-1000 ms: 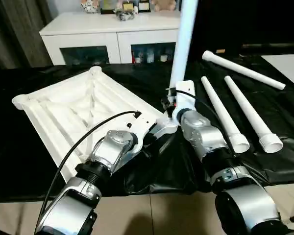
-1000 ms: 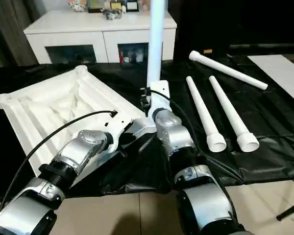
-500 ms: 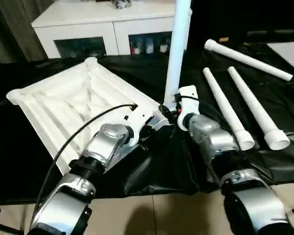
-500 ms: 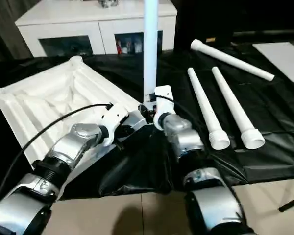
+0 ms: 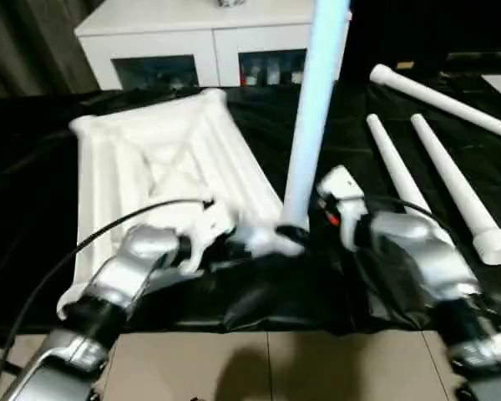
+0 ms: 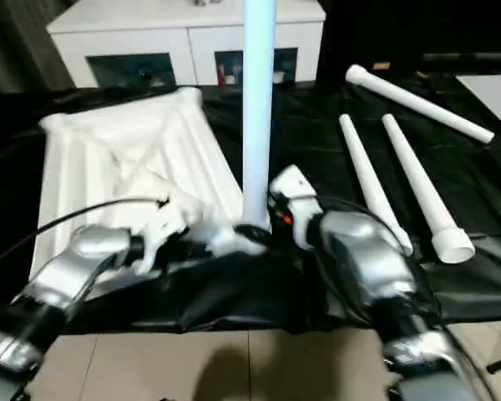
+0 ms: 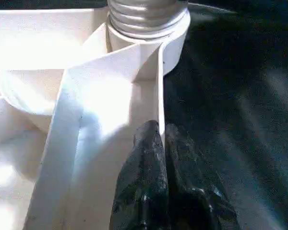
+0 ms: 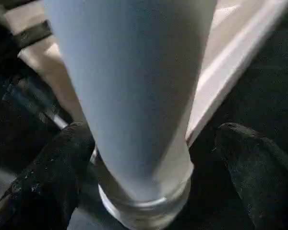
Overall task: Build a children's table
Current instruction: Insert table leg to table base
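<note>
The children's table top (image 5: 163,154) lies upside down on the black cloth, ribbed underside up. One white leg (image 5: 313,117) stands upright in its near right corner socket (image 7: 149,45). My left gripper (image 7: 162,143) is shut on a thin wall of the top just beside that socket. My right gripper (image 8: 153,132) stands open around the base of the leg (image 8: 134,96), and its fingers (image 8: 55,167) on either side stay apart from the tube. Three loose legs (image 5: 455,188) lie on the cloth to the right.
A white cabinet (image 5: 200,38) with glass doors stands behind the table. The black cloth (image 5: 267,288) is bunched at the table's near edge under my forearms. Tiled floor shows below the edge.
My right gripper has opened off the upright leg, which stays standing in the socket. The top's far end has swung to the right. The camera has also shifted.
</note>
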